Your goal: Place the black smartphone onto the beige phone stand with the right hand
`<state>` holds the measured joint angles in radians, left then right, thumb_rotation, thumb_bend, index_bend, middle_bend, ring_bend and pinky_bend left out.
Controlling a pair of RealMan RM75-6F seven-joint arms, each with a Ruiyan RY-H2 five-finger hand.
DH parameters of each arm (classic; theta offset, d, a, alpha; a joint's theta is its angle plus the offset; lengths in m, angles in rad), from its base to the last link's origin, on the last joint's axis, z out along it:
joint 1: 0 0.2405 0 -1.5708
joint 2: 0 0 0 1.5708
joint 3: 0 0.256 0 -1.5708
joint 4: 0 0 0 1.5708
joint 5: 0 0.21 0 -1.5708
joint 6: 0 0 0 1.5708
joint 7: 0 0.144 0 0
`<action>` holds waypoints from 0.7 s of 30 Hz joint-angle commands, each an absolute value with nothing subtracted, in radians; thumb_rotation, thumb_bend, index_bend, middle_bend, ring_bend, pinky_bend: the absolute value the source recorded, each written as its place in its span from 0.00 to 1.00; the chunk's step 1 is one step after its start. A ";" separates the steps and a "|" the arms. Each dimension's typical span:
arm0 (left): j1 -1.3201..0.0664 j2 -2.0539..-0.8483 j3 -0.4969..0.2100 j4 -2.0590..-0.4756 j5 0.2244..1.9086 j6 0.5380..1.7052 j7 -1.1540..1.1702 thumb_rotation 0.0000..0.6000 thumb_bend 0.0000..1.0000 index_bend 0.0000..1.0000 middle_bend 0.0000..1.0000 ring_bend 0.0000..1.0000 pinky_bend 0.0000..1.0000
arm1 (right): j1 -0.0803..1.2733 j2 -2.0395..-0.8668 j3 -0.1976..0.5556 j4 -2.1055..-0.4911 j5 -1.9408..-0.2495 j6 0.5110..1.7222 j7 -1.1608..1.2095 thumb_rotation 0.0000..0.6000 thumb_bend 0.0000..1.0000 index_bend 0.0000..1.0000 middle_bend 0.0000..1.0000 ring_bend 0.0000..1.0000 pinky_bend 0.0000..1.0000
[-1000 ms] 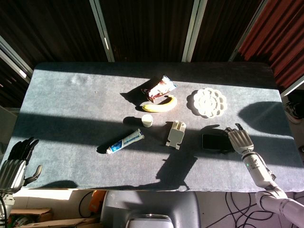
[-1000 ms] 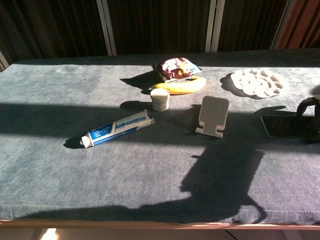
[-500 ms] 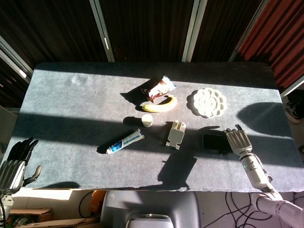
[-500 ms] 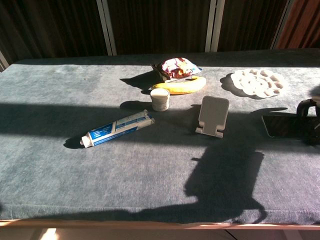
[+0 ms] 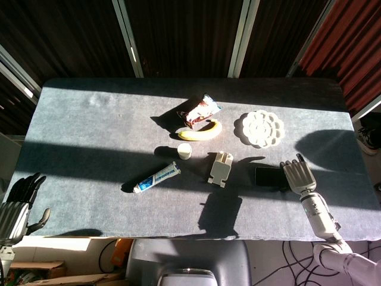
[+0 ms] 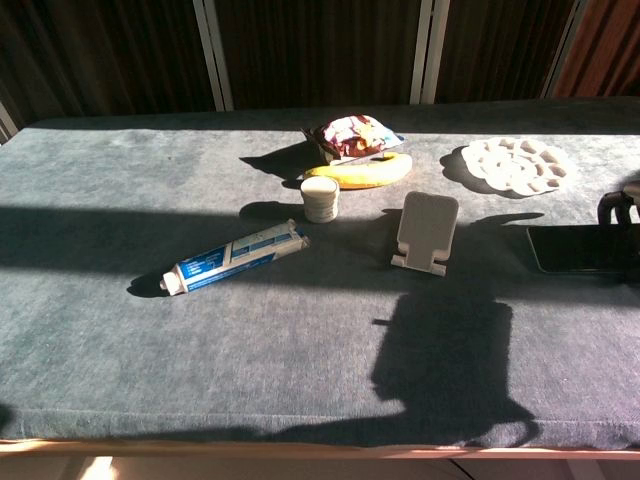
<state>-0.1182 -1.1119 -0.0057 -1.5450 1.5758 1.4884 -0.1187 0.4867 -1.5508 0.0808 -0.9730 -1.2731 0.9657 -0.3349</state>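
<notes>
Just starting the lift is where you stand: on the grey bench [image 5: 89,137], your right hand [image 5: 297,176] holds the right end of the black smartphone [image 5: 269,177], fingers closed on it. The phone lies flat, right of the beige phone stand [image 5: 220,168] and apart from it. Next, I judge, you must keep the fingers closed on the phone, lift, then carry it left onto the stand's ledge.

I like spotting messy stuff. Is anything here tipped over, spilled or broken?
Nothing looks spilled or broken. The toothpaste lies on its side at a slant, and the stand stands upright. The phone lies flat at the right hand.
</notes>
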 commanded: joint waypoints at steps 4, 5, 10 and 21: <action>-0.112 -1.109 -0.002 -1.541 1.587 1.503 -0.131 1.00 0.39 0.00 0.00 0.00 0.00 | 0.492 -1.547 0.085 -0.974 -1.280 0.986 -0.386 1.00 0.35 0.99 0.72 0.45 0.28; -0.112 -1.108 -0.001 -1.540 1.591 1.504 -0.135 1.00 0.39 0.00 0.00 0.00 0.00 | 0.494 -1.547 0.085 -0.970 -1.287 0.999 -0.398 1.00 0.35 0.99 0.72 0.45 0.29; -0.114 -1.102 0.010 -1.533 1.615 1.507 -0.165 1.00 0.39 0.00 0.00 0.00 0.00 | 0.501 -1.550 0.081 -0.947 -1.333 1.066 -0.468 1.00 0.35 0.99 0.73 0.47 0.30; -0.115 -1.102 0.012 -1.523 1.623 1.515 -0.194 1.00 0.39 0.00 0.00 0.00 0.00 | 0.519 -1.553 0.067 -0.886 -1.442 1.220 -0.655 1.00 0.35 1.00 0.73 0.50 0.33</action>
